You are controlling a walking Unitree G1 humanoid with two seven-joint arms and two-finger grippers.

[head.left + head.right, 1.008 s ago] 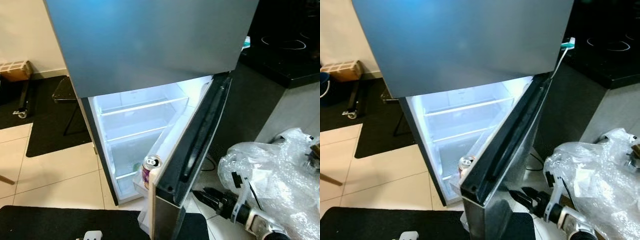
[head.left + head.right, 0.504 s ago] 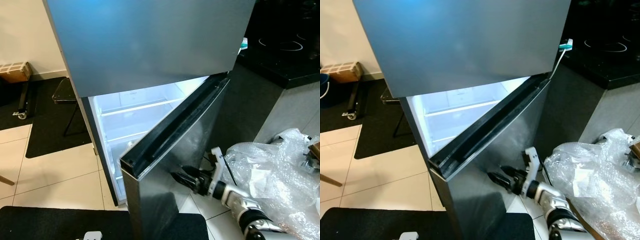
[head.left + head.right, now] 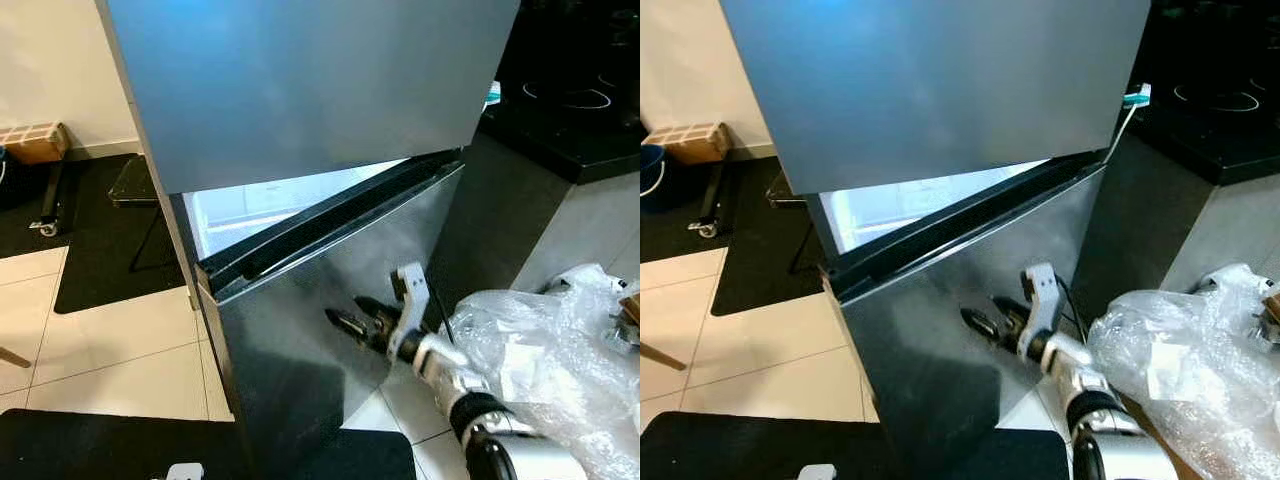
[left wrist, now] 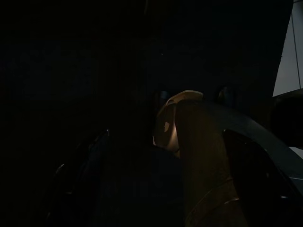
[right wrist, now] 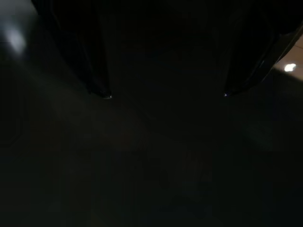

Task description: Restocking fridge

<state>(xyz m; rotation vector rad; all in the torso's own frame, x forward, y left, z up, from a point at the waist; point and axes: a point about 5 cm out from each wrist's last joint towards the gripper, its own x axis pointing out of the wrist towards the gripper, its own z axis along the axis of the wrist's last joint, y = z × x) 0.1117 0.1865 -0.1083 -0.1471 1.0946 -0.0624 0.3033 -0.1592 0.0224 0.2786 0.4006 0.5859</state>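
The steel fridge stands before me with its upper door [image 3: 300,80] closed. Its lower door [image 3: 290,340] is swung almost closed, leaving a narrow wedge of lit interior [image 3: 250,205] at the left. My right gripper [image 3: 346,312] reaches in from the right, its black fingertips on or just off the door's outer face. The right wrist view is dark, but the two fingers [image 5: 97,71] stand well apart there, open and holding nothing. My left arm hangs idle, and the left wrist view is too dark to read.
A crumpled clear plastic bag [image 3: 545,350] lies at the right, close to my right arm. A dark counter with a cooktop [image 3: 570,110] stands behind it. Black mats [image 3: 100,250], a folding stand [image 3: 130,185] and a cardboard box [image 3: 35,140] lie to the left on the tiled floor.
The lower door has swung from wide open to nearly closed. My right gripper moved left and up along with its outer face. The can on the door shelf is now hidden.
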